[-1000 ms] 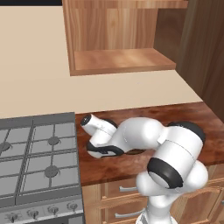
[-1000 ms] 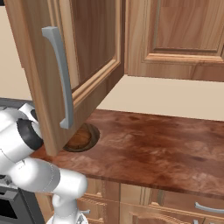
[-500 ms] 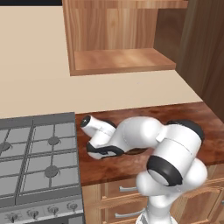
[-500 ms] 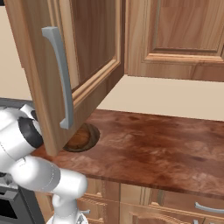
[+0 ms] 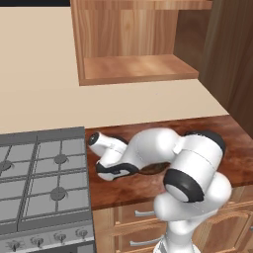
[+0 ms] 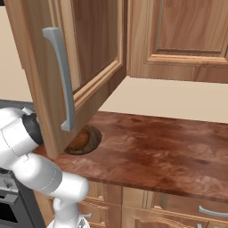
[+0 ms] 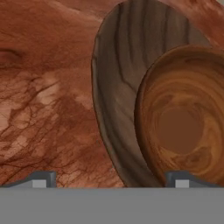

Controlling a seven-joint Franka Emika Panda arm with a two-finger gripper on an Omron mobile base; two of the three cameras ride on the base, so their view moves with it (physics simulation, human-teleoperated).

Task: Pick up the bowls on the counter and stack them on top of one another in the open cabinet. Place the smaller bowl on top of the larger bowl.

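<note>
Almost no change vs a sec ago: arm low over counter (image 5: 232, 143), tiny creep at most. Gripper (image 7: 111, 177) spread wide, holding nothing. Smaller bowl (image 7: 183, 127) sits inside larger bowl (image 7: 118, 87), both at 3 o'clock in hand view. Cabinet (image 5: 138, 69) shelf bare. Risk: right finger (image 7: 181, 178) clips rim on descent, shoves both bowls.

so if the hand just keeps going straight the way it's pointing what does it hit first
Most likely the larger bowl: its rim lies between the open fingertips of the hand, with the smaller bowl sitting in it toward the right fingertip. The left fingertip looks set to meet the bare counter, though depth is unclear.
</note>
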